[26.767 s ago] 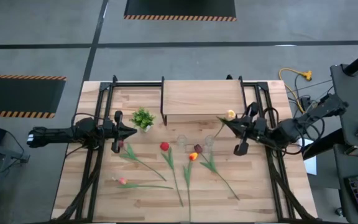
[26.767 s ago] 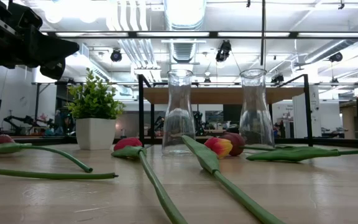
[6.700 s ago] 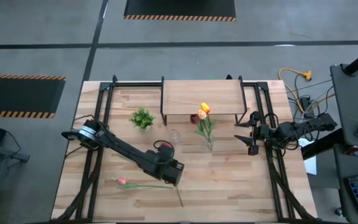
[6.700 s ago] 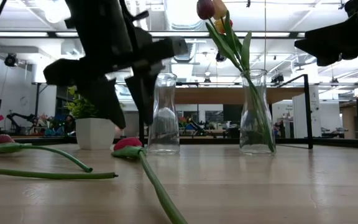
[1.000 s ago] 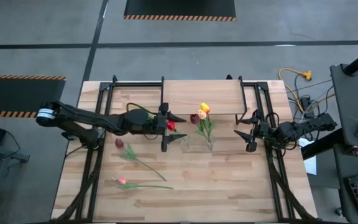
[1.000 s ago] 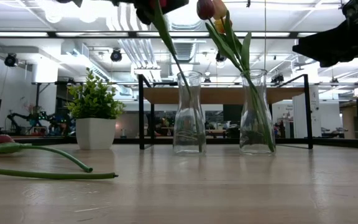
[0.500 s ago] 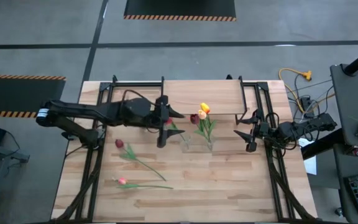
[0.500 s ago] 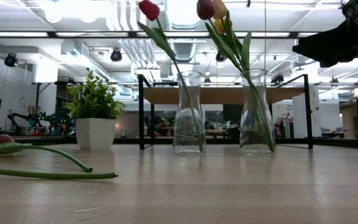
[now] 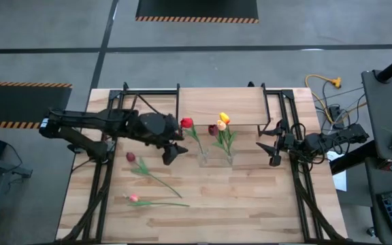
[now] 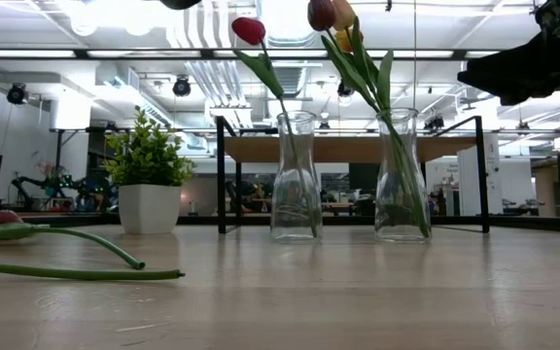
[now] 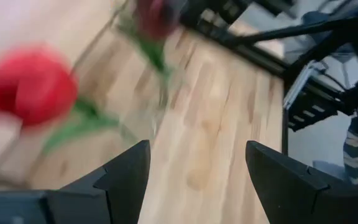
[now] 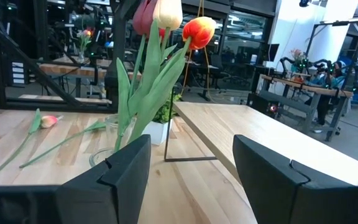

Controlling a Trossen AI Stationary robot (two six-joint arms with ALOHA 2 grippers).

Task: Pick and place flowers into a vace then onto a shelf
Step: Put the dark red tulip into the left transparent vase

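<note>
Nearest the tabletop's front edge, toward its left side, we see a pink tulip (image 9: 134, 198) lying flat with its stem running toward the middle, and just behind it a dark red tulip (image 9: 131, 157) lying flat too, its stem slanting toward the centre. Further back, about mid-table, two clear glass vases stand side by side: the left vase (image 10: 296, 185) holds a single red tulip (image 9: 186, 123) leaning out over its rim, and the right vase (image 10: 402, 180) holds a bunch of three (image 9: 220, 124), maroon, pale and yellow-orange. Our left gripper (image 9: 172, 145) hangs above the table just to the left of the left vase, fingers spread apart and holding nothing; its wrist view is blurred, but the red tulip seems to sit clear of the fingers. Our right gripper (image 9: 272, 144) waits near the right edge, level with the vases, its fingers likewise apart and empty. Behind the vases, against the rear edge, stands the shelf (image 9: 220, 107) on its black legs, its board bare, with a small potted plant (image 10: 147, 170) near its left end.
</note>
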